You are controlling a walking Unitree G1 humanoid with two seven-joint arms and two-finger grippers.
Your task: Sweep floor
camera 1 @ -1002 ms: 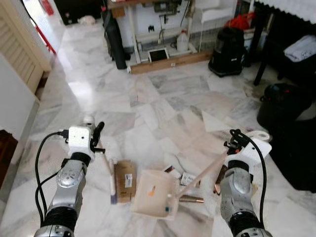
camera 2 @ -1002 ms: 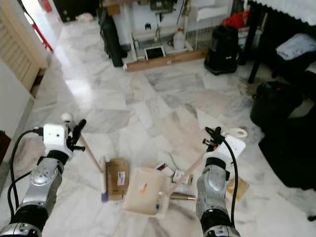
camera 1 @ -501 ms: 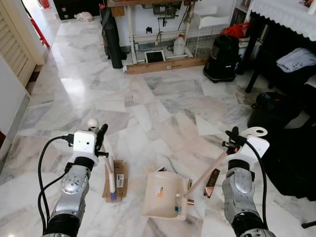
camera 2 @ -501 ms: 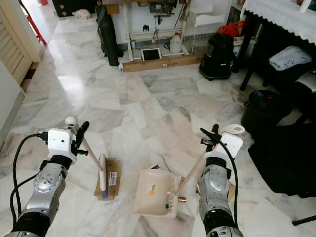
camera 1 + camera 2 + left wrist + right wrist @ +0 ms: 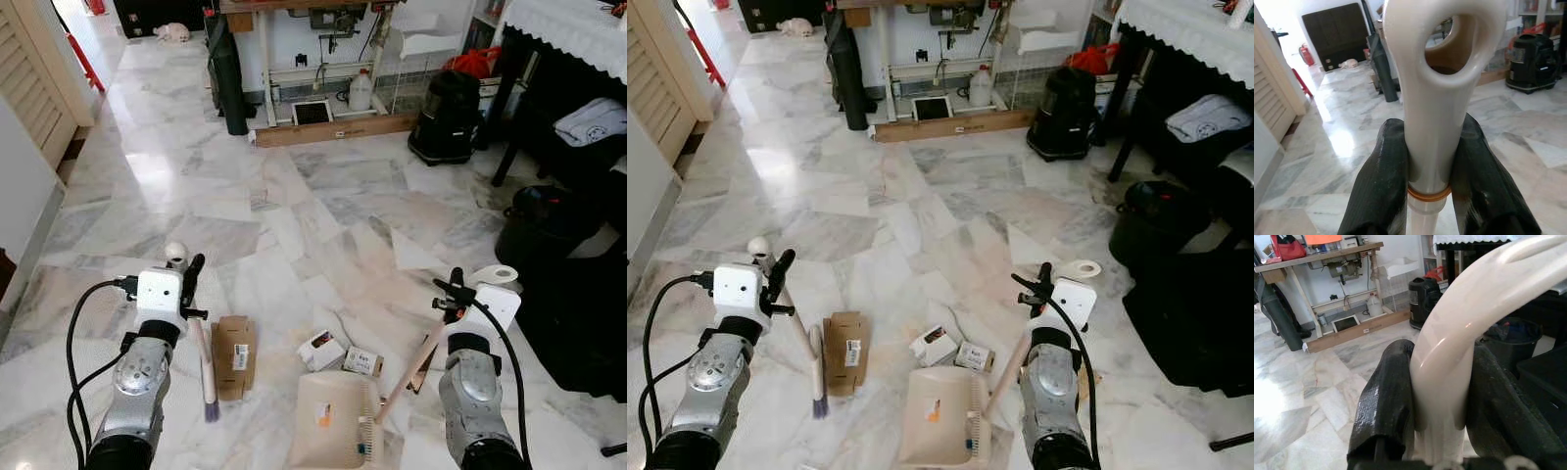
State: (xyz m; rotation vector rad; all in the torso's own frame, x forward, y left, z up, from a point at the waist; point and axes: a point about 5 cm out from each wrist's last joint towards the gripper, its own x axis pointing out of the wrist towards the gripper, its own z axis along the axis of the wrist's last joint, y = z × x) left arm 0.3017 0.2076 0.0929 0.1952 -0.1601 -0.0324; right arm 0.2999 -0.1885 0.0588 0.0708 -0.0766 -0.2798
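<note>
Brush left of flattened cardboard box, two small cartons right of it, dustpan nearer the robot than them

White-grey marble floor, glossy glare patch toward louvered door. Sewing-machine table at far wall; black vacuum cleaner right of it; dark cabinet left.

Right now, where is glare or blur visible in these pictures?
Left eye view: sharp, with a bright glare patch on the marble floor at upper left. Left wrist view: the brush handle is crisp, the background softer. Right wrist view: the dustpan handle carries a thin highlight; the room behind is slightly blurred.
</note>
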